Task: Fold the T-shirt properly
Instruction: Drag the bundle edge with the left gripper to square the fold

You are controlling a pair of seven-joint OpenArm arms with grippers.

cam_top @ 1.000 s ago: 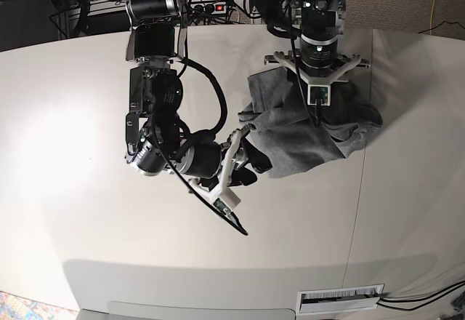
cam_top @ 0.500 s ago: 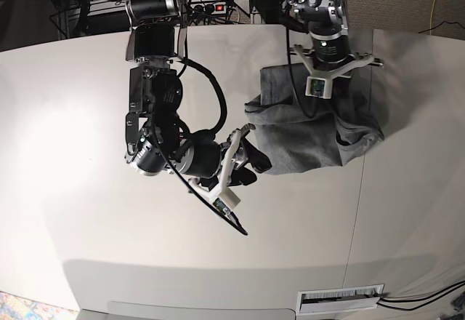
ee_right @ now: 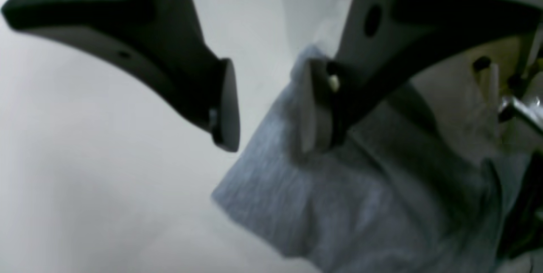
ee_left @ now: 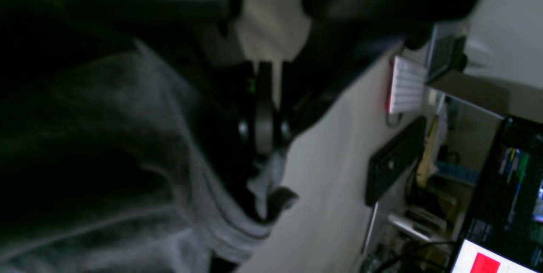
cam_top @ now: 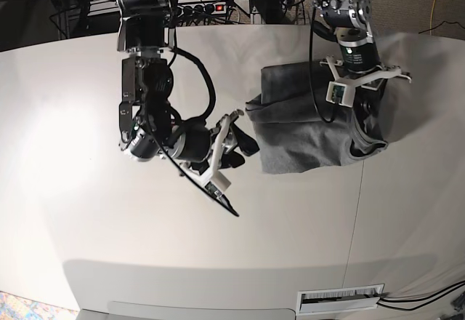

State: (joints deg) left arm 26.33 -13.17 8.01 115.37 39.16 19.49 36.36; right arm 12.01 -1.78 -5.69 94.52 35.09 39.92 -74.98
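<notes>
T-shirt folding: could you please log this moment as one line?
T-shirt: bunched on table | left end effector: shut on T-shirt | right end effector: open beside it

The T-shirt (cam_top: 305, 134) is plain heather grey — no print, paler blue-grey in the right wrist view (ee_right: 339, 205). The table (cam_top: 87, 211) is off-white. Both arms are black with white brackets — the right gripper (ee_right: 267, 107) has dark fingers.

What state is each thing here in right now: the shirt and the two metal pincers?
T-shirt: bunched and partly folded on the table, not flat; one edge pinched and pulled toward the table's side.
Left pincer: shut on the T-shirt's hemmed edge.
Right pincer: open, holding nothing, one fingertip over the shirt's corner.
Table: white, carrying the shirt.
</notes>
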